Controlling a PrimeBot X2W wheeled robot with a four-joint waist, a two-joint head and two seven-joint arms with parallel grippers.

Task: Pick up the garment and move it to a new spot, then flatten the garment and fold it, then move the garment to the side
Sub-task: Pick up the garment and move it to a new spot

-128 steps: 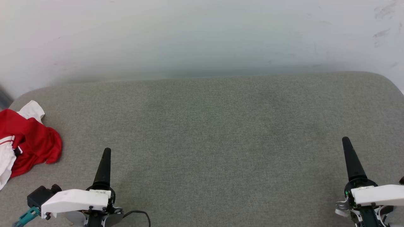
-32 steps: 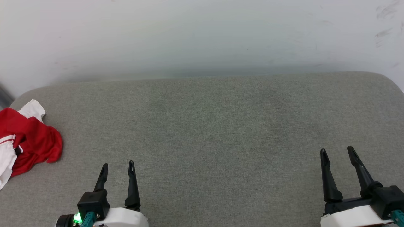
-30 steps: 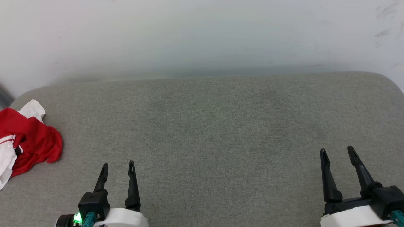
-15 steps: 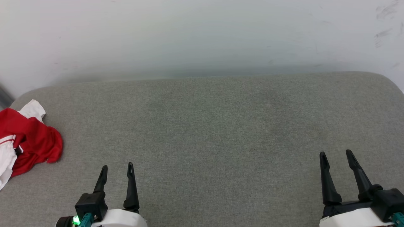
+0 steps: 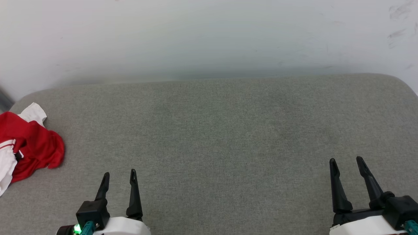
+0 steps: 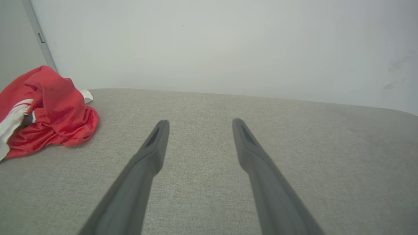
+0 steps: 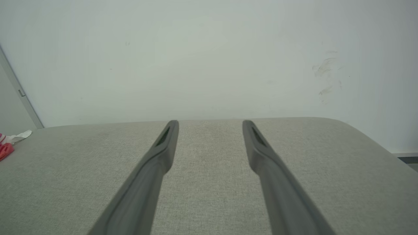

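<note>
The garment [image 5: 29, 147] lies crumpled in a red and white heap at the far left edge of the grey padded surface [image 5: 215, 137]. In the left wrist view the garment [image 6: 49, 111] sits to the upper left of my fingers. A small bit of the garment [image 7: 6, 147] peeks in at the left edge of the right wrist view. My left gripper [image 5: 119, 174] stands open near the front edge, well to the right of the heap and apart from it. My right gripper [image 5: 346, 160] is open at the lower right, nothing between its fingers.
A white wall [image 5: 209, 36] rises just behind the padded surface, with scuff marks at its right. The surface's rounded corners show at the far left and far right. A grey strip [image 6: 39, 36] runs up the wall at the left.
Both grippers have drawn back slightly toward the front edge, staying open. The garment has not moved. Several seconds ago each gripper was turned edge-on.
</note>
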